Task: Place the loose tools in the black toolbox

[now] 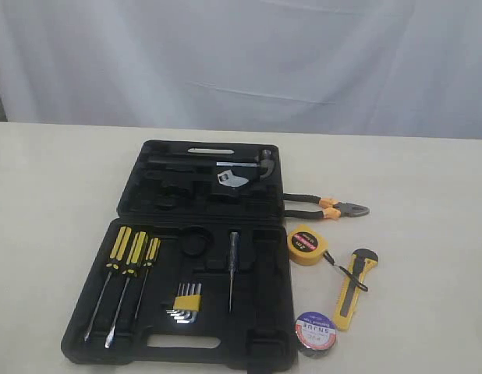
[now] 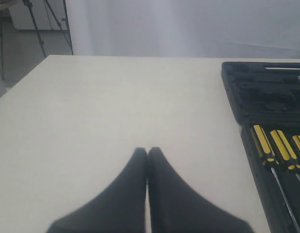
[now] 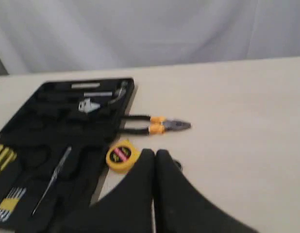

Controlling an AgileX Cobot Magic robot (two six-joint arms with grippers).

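The black toolbox (image 1: 268, 312) is laid open on the bench (image 1: 54, 195). To its right, four loose tools are spread on the bench: the pliers (image 1: 327, 206) farthest, the tape measure (image 1: 306, 244) just beside the case, then the utility knife (image 1: 354, 288), and the tape roll (image 1: 316, 331) nearest. The left pincer (image 2: 147, 151) and the right pincer (image 3: 155, 154) are pressed together, with nothing pinched.

Counting one black toolbox (image 1: 260, 315), three yellow-and-black screwdrivers (image 1: 135, 251), one slim screwdriver (image 1: 233, 269), one hex key set (image 1: 186, 302), one hammer (image 1: 264, 165), one wrench (image 1: 235, 179); also tallying one pliers (image 1: 327, 206), one tape measure (image 1: 307, 244), one utility knife (image 1: 354, 288), one tape roll (image 1: 316, 331).
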